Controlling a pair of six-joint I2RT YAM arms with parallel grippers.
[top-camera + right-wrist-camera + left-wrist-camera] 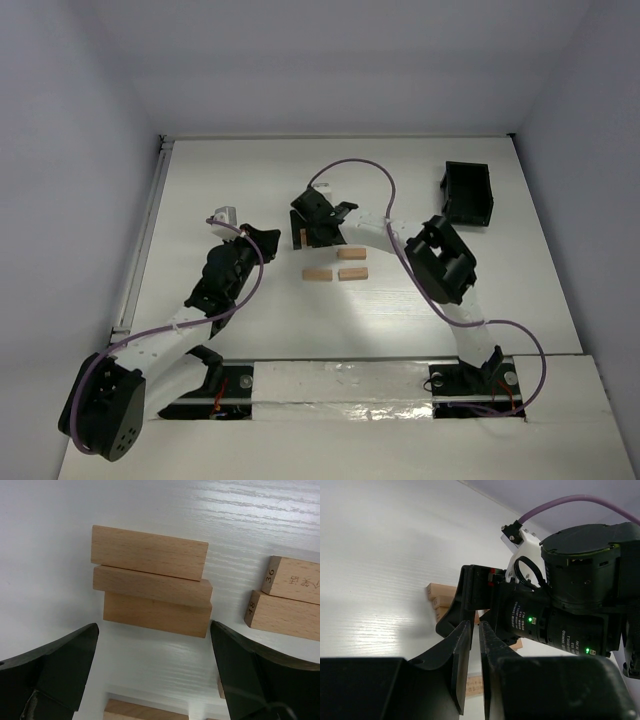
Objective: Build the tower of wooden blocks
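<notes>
Three light-tan wood blocks lie stacked as the wood block tower [150, 587], each a little offset from the one below. My right gripper [154, 630] hangs above it, open, one finger [65, 665] on each side and touching nothing. From above, the right gripper [318, 222] covers most of the tower [302, 238]. My left gripper [268, 237] is to the left of it. In the left wrist view the left gripper [474, 625] is nearly shut, with a thin empty slit, pointing at the right gripper and the tower [440, 600].
Three loose blocks [352, 253], [318, 274], [352, 273] lie on the white table just in front of the tower. Two numbered blocks [295, 580], [280, 615] show right of the tower in the right wrist view. A small black box [468, 192] stands at the back right.
</notes>
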